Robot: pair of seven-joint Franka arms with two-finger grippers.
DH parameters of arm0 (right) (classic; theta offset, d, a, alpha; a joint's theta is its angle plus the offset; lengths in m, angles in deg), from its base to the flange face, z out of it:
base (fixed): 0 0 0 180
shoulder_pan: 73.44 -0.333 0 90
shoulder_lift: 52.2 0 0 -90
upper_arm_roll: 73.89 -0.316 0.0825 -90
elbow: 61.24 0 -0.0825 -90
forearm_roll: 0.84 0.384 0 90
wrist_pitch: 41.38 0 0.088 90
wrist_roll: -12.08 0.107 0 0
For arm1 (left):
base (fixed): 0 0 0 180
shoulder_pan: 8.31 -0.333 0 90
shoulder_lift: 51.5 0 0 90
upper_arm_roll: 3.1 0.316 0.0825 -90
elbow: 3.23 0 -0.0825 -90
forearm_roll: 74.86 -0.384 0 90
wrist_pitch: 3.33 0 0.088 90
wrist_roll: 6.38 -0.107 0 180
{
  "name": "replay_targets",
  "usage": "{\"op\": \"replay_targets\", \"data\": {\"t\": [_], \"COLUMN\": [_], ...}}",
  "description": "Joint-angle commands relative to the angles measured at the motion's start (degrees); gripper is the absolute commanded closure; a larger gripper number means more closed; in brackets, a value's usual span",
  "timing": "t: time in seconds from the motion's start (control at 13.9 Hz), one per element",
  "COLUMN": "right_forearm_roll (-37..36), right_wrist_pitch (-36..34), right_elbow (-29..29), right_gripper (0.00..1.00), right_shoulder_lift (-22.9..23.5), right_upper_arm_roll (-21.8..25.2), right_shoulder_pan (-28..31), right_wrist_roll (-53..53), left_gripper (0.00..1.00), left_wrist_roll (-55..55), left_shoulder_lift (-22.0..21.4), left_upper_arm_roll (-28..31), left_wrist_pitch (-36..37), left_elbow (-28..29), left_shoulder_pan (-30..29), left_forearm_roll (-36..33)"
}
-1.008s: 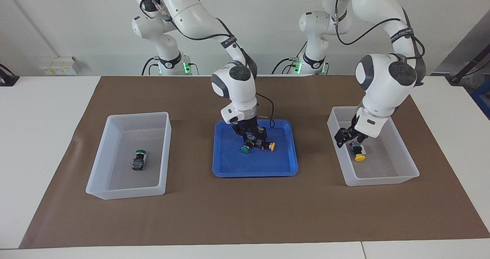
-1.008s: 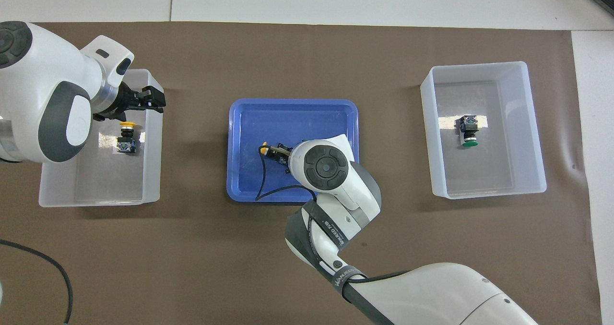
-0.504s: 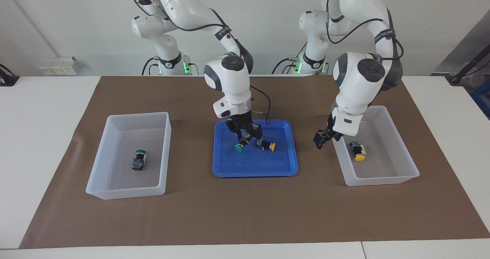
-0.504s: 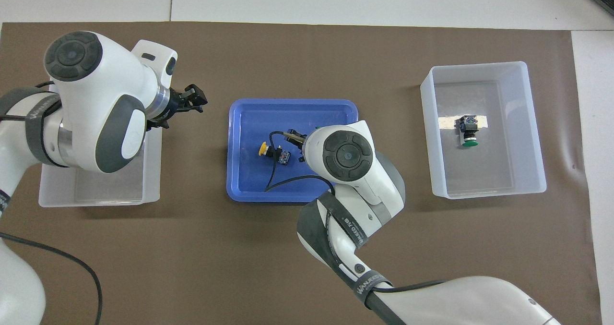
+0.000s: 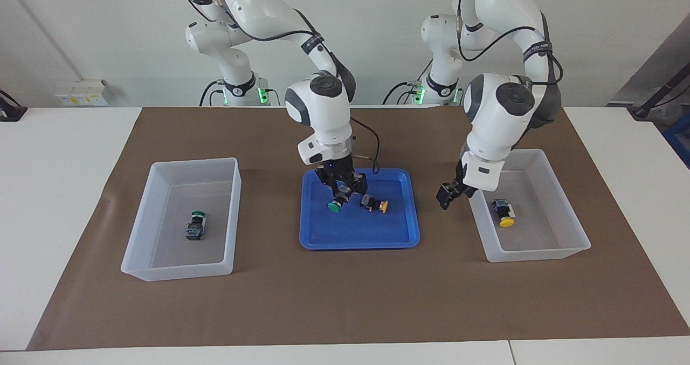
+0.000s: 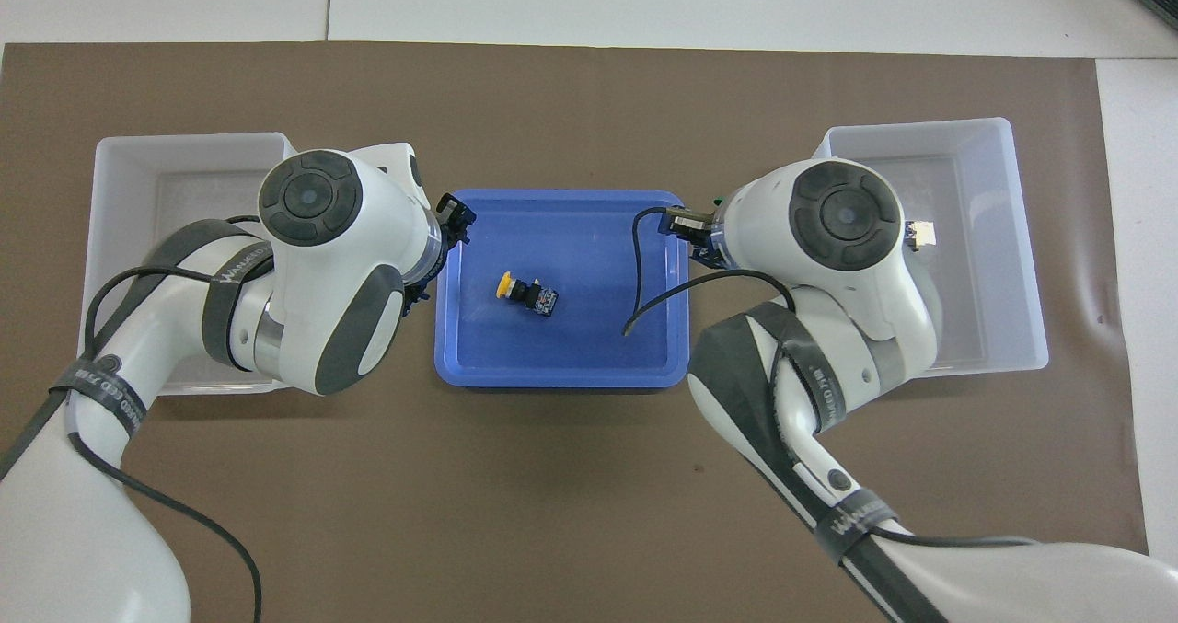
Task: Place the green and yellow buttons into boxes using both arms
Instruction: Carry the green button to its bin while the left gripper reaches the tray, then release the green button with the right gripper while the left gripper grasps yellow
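Tabletop (image 5: 64, 192), white, covered by a brown paper mat (image 5: 345, 300).

Two translucent white rectangular plastic boxes: one toward the right arm's end (image 5: 161, 268), holding a green-capped push-button (image 5: 196, 226); one toward the left arm's end (image 5: 539, 254), holding a yellow-capped push-button (image 5: 503, 214).

Shallow blue plastic tray (image 5: 358, 241) between the boxes, holding a second yellow-capped push-button (image 5: 375, 205).

Right hand (image 5: 340, 191), raised over the tray, fingers clamped on a second green-capped push-button (image 5: 336, 204).

Left hand (image 5: 448, 193), over the mat between tray and box, fingers apart, empty.
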Motion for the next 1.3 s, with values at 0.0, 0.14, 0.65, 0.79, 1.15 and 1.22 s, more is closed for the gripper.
{"op": "replay_targets", "data": {"t": [0.0,0.14,0.65,0.79,1.15,1.22], "right_forearm_roll": [-1.3,-0.7,-0.3,-0.3,-0.3,-0.3], "right_wrist_pitch": [-0.7,-0.7,7.1,12.1,18.0,17.8], "right_elbow": [-0.5,-0.5,-8.6,-11.3,-13.8,-13.6], "right_gripper": [1.0,1.0,1.0,1.0,0.11,0.0], "right_shoulder_lift": [-1.8,-2.2,-0.8,0.4,2.4,2.5], "right_upper_arm_roll": [-0.6,-0.6,-0.6,-0.6,-0.6,-0.6], "right_shoulder_pan": [7.9,12.6,25.1,25.3,26.7,26.5], "right_wrist_roll": [-14.3,-24.0,-42.6,-42.6,-45.2,-45.1], "left_gripper": [0.12,0.12,0.12,0.12,0.12,0.12], "left_wrist_roll": [12.6,19.3,35.5,36.8,40.4,40.4], "left_shoulder_lift": [-1.8,-1.1,4.8,5.6,5.9,6.1], "left_upper_arm_roll": [1.1,1.1,1.1,1.1,1.2,1.2], "left_wrist_pitch": [-2.7,-3.6,-7.7,-9.3,-13.6,-13.7], "left_elbow": [2.6,2.7,2.9,2.9,4.9,4.9], "left_shoulder_pan": [2.6,4.9,9.6,9.6,10.7,10.8], "left_forearm_roll": [0.3,-0.2,-6.7,-7.0,-7.1,-7.2]}}
